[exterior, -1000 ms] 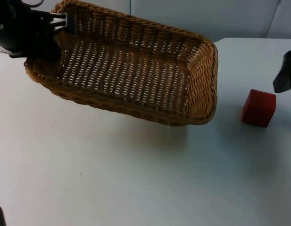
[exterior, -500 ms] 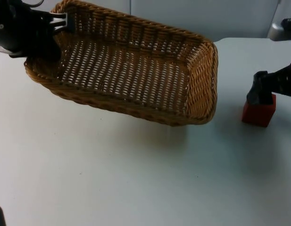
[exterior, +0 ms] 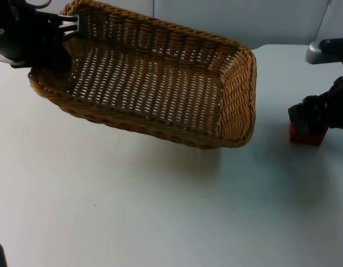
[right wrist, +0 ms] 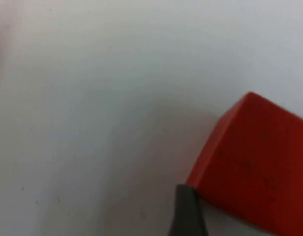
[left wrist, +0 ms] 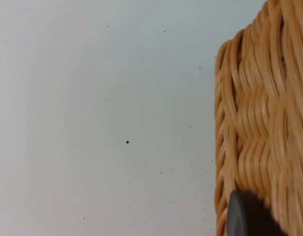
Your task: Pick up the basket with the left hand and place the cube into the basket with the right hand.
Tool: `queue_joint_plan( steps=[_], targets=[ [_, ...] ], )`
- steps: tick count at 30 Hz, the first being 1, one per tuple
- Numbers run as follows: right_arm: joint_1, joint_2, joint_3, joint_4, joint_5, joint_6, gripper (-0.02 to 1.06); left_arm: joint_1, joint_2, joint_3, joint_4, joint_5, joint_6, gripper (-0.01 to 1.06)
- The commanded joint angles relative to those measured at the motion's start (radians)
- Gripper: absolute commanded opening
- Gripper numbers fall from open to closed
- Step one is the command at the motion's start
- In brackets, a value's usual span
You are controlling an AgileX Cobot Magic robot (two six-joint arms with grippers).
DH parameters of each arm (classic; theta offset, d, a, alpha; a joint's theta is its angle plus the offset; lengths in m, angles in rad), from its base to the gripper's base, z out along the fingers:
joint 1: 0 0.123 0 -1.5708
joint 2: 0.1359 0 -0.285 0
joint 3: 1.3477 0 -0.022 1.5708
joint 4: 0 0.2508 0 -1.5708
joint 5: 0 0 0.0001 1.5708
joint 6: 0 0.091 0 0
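The wicker basket (exterior: pixel 154 83) serves as the reference object. It is a long rectangular tray of woven tan cane, tilted, with its shadow cast on the white table (exterior: pixel 132 211) beneath it and its right short wall turned toward the red cube (exterior: pixel 306 135). The left gripper (exterior: pixel 65 28) is at the basket's far-left corner, its fingers clamped onto the rim there; the black arm body sits directly outside that corner. In the left wrist view the basket's woven outer wall (left wrist: pixel 259 123) runs alongside a black fingertip (left wrist: pixel 244 216) that lies against the cane, with bare table surface (left wrist: pixel 102 123) beyond the wall. The red cube rests on the table well to the right of the basket's right short wall, apart from it and outside the basket. The right gripper (exterior: pixel 313 114) is positioned directly over the cube, on the side away from the basket, and its black body covers the cube's upper portion so that only the lower red strip remains visible. The fingers are low around the cube, but whether they are spread or closed on it cannot be determined. In the right wrist view the cube (right wrist: pixel 254 157) sits on the table (right wrist: pixel 92 98) just beside a black fingertip (right wrist: pixel 188 211), at one cube corner.
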Motion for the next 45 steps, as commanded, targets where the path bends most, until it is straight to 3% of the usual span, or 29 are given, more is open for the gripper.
queue_joint_plan(
  steps=[1,2,3,7,10,16,20,23,35,41,45],
  targets=[
    [-0.001,0.003,-0.008,0.0,-0.051,-0.006,0.28,0.002,-0.016,-0.001,-0.025,-0.014,-0.008,0.0],
    [-0.003,0.003,-0.011,0.0,-0.061,-0.006,0.07,0.002,-0.016,-0.001,-0.025,-0.014,-0.008,0.0],
    [-0.005,0.001,-0.024,0.0,-0.055,-0.004,0.0,0.002,-0.016,-0.001,-0.025,-0.014,-0.008,0.0],
    [-0.011,-0.011,-0.086,0.0,0.023,-0.004,0.0,0.002,-0.016,-0.001,-0.025,-0.014,-0.008,0.0],
    [-0.011,-0.059,-0.18,0.0,0.156,-0.004,0.0,0.002,-0.016,-0.001,-0.025,-0.014,-0.008,0.0],
    [0.002,-0.138,-0.305,0.0,0.308,-0.032,0.0,0.002,-0.016,-0.001,-0.025,-0.014,-0.008,0.0],
    [0.08,-0.231,-0.44,0.0,0.492,-0.113,0.0,0.002,-0.016,-0.001,-0.025,-0.014,-0.008,0.0],
    [0.133,-0.265,-0.497,0.0,0.549,-0.115,0.0,0.002,-0.016,-0.001,-0.025,-0.014,-0.008,0.0],
    [0.398,-0.272,-0.531,0.006,0.589,-0.105,0.0,0.002,-0.016,-0.001,-0.025,0.02,-0.007,0.0],
    [0.446,-0.193,-0.531,0.006,0.599,-0.067,0.0,0.002,-0.016,-0.001,-0.035,0.095,-0.007,0.0],
    [0.446,-0.12,-0.531,0.059,0.668,-0.028,0.0,0.002,-0.016,-0.001,-0.064,0.151,-0.007,0.0]
  ],
)
